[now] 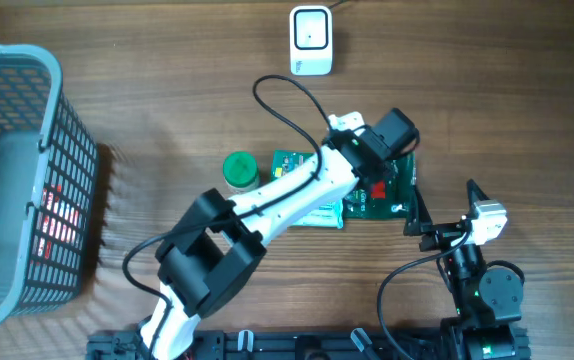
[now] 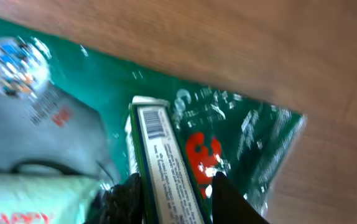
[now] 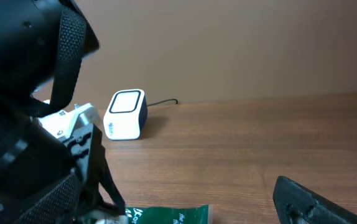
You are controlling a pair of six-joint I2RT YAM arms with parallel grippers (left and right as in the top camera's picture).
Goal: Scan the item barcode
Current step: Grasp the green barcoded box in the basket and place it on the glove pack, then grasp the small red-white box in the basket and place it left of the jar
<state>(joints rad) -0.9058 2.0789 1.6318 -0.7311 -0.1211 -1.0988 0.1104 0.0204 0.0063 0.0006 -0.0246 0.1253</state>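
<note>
Item: your item is a slim box [image 2: 166, 168], green at the edges. Its long white label face is turned up towards the left wrist camera.
Barcode: the barcode [image 2: 155, 124] sits at the far end of that label. Lines of fine print run down from it, too blurred for you to read.
Item and hand: the box runs lengthwise between the two fingers [image 2: 231, 202] of your left hand [image 2: 175, 199], and its barcode end sticks out past the fingertips.
Left hand state: the fingers flank the box closely. The blur hides whether they clench it, so you cannot tell.
Under the item: a green foil bag [image 2: 253, 137] lies beneath the box. It carries large red characters and white script, neither of them legible.
Beside it: a pale green pack [image 2: 35, 199] shows red capitals cut off by the frame edge.
Place on bench: the cluster lies right of centre on the wooden bench [image 1: 167, 100].
Scanner: the white scanner [image 1: 311, 40] stands at the far edge, well apart from the box.
Neighbour: a green-lidded tub [image 1: 239, 168] stands just left of the packs.
Right hand: your right hand [image 1: 445, 208] is released, its fingers spread wide and holding nothing, near the bag's right edge.
Basket: a grey mesh basket [image 1: 67, 200] stands at the far left.
</note>
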